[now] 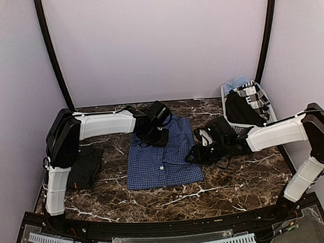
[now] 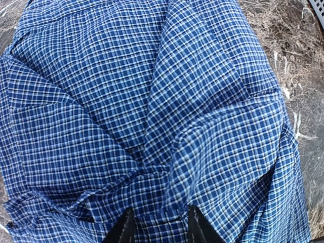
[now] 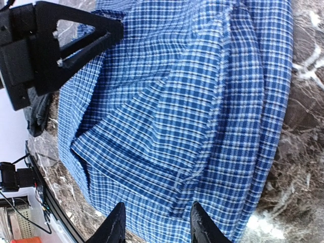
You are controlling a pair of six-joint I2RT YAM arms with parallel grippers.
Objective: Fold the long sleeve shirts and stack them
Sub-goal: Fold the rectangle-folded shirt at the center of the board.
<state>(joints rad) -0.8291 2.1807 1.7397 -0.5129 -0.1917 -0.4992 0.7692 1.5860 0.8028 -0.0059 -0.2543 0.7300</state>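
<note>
Blue shirt [image 1: 163, 154] lies folded at the middle of the worktop [image 1: 237, 177], its long axis running from far edge to near edge, broader at the near end. It has a fine dark check, overlapping creased folds and one white button near the near end. Dark shirt [image 1: 86, 167], also folded, sits by the left edge. Left tool [image 2: 161, 228] is at the blue shirt's far end, fingers partly apart with cloth bunched between them; whether it grips, I cannot tell. Right tool [image 3: 158, 225] hangs at the shirt's right edge, fingers parted, holding nothing. Worktop is dark veined marble, the walls [image 1: 157, 44] pale lilac. Basket [image 1: 240, 129] stands in the far right corner.
</note>
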